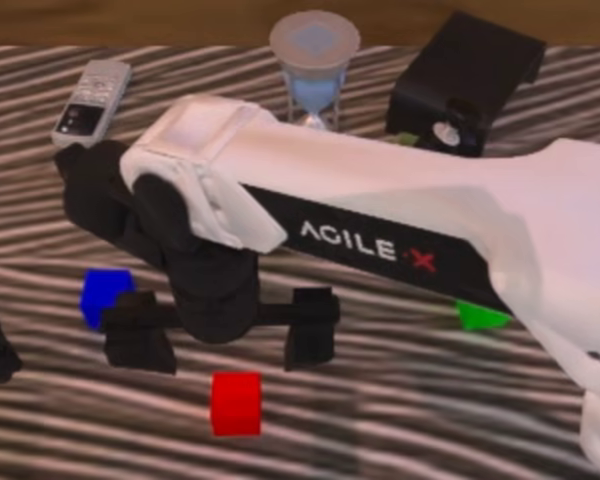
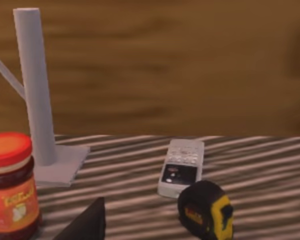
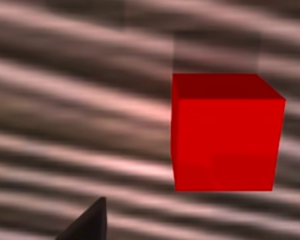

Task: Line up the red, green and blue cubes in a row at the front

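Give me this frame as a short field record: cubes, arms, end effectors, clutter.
red cube: on table, front centre, free
blue cube: on table, left of red, farther back
green cube: right side, partly hidden under right arm
right end effector: open, empty, above table just behind red cube
left arm: dark part at table's left edge, parked
clutter: hourglass, remote, black box at back
row: not yet formed

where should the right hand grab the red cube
Judging by the top view, grip the red cube across two opposite vertical faces, coming straight down from above: it sits flat and apart from the blue cube. The open right hand hovers just behind it.
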